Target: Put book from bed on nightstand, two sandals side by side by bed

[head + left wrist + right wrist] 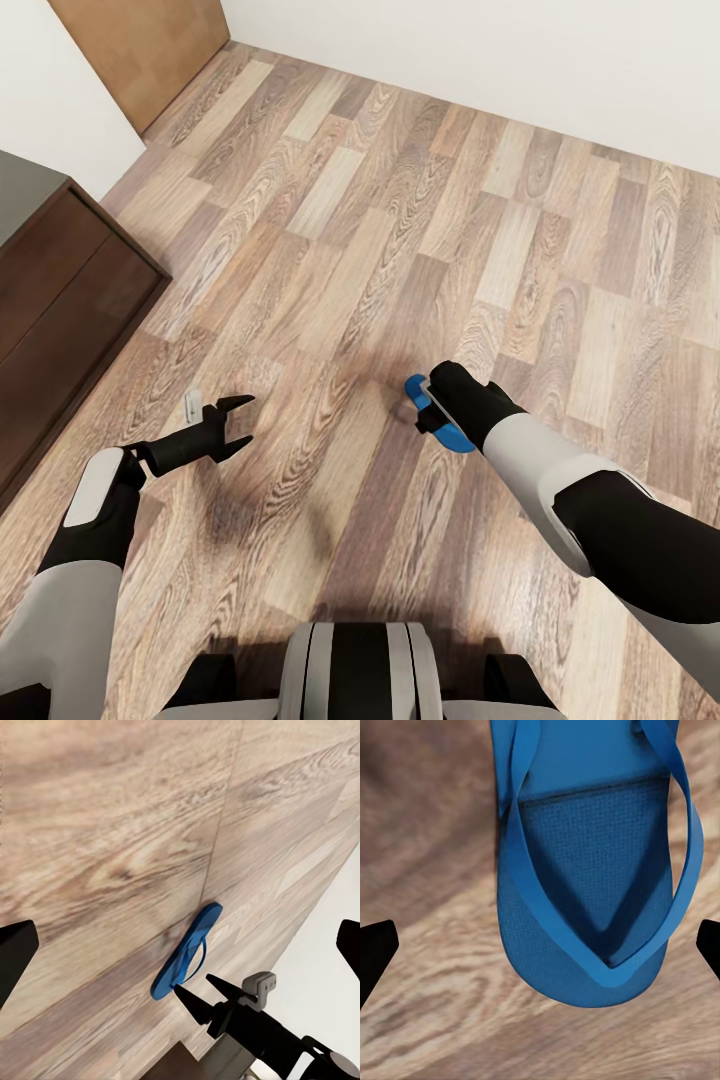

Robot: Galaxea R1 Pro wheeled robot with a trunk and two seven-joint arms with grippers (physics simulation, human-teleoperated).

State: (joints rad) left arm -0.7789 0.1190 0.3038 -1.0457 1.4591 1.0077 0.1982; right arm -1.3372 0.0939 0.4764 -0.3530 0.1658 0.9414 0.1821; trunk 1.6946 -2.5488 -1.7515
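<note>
A blue sandal [440, 420] lies flat on the wood-plank floor [400, 230], strap side up. The right gripper [196, 994] hangs just above the sandal's end, its fingers [375, 952] spread wide on either side. The left gripper [235, 425] hovers well apart from the sandal, fingers spread and holding nothing. A dark brown cabinet [60, 300] stands beyond the left gripper, far from the sandal.
</note>
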